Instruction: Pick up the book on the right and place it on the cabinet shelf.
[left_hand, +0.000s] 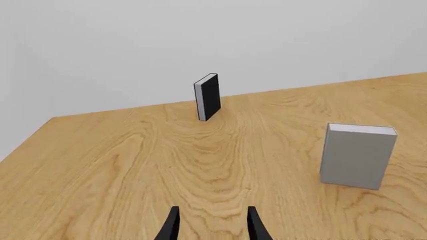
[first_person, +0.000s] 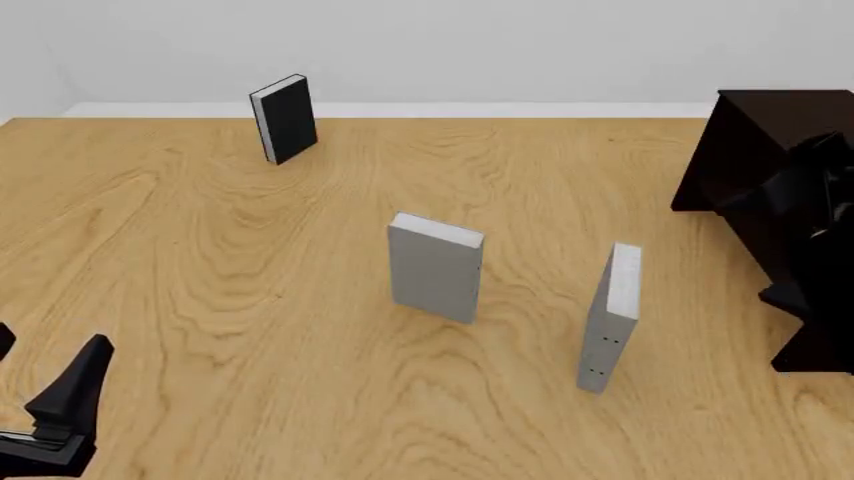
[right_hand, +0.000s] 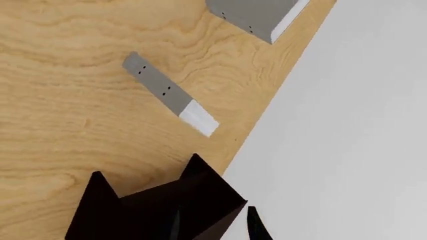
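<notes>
The book is thin and light grey, with two dark dots low on its spine. It stands upright at the table's right in the front view. The right wrist view shows the book too, past the dark cabinet's corner. The very dark brown cabinet stands at the far right; its shelf recess is too dark to make out. My right arm hangs in front of the cabinet, and my right gripper is open and empty, well apart from the book. My left gripper is open over bare wood at the near left.
A thicker plain grey book stands upright mid-table, left of the thin one. A black book stands at the far left near the back edge. One left finger shows at the front view's lower left corner.
</notes>
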